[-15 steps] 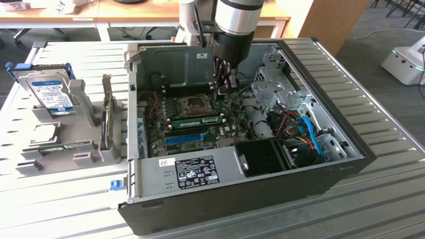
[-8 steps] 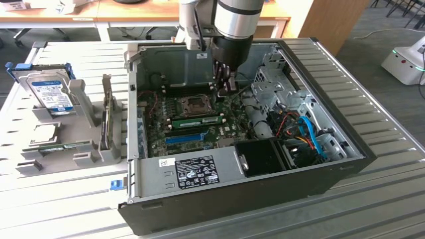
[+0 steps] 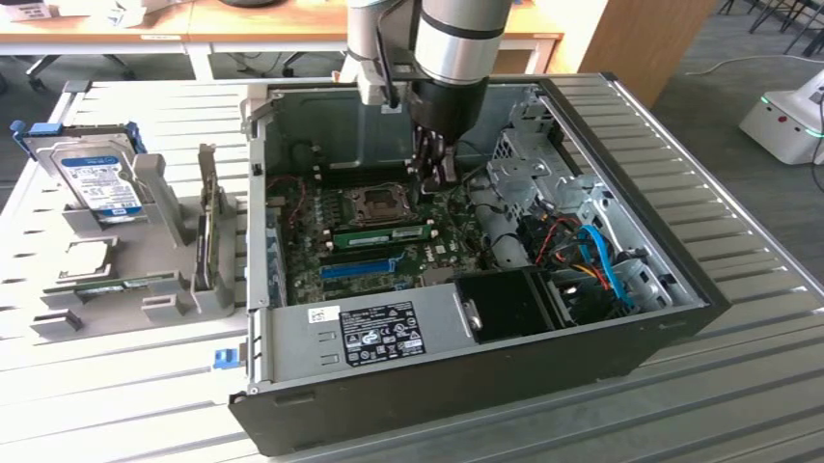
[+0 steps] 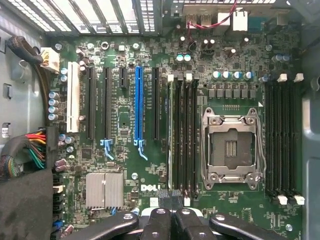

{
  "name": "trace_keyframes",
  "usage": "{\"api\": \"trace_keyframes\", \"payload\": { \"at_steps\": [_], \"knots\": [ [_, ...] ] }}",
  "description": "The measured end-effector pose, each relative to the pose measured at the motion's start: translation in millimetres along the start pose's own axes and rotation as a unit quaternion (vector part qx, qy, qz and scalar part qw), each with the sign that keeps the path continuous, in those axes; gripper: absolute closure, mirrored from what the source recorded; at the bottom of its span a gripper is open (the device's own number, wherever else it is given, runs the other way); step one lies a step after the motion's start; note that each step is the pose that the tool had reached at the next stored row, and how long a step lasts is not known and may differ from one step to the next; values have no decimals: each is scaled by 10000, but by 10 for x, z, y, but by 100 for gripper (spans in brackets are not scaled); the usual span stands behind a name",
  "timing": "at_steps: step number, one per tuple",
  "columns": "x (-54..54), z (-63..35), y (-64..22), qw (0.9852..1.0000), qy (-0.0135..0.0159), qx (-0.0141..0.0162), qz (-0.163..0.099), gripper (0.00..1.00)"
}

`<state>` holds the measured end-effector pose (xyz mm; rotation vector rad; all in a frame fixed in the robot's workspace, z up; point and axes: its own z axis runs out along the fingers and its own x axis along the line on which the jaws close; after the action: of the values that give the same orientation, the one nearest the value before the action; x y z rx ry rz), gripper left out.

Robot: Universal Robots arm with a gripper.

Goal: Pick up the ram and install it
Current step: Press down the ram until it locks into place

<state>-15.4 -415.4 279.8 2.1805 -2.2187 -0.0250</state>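
Closed pincer (image 3: 438,178) near ram (image 3: 390,232) (green, seated)

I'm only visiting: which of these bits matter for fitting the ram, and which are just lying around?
In the job:
ram
ram slots
gripper, shut over the slots

Just lying about:
hard drive
second ram
blue slot
processor socket
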Motion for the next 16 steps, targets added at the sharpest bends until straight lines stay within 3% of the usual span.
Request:
{"api": "trace_keyframes", "payload": {
  "at_steps": [16],
  "knots": [
    [-1, 154, -5, 10000, 35, 1, 1, 89]
  ]
}}
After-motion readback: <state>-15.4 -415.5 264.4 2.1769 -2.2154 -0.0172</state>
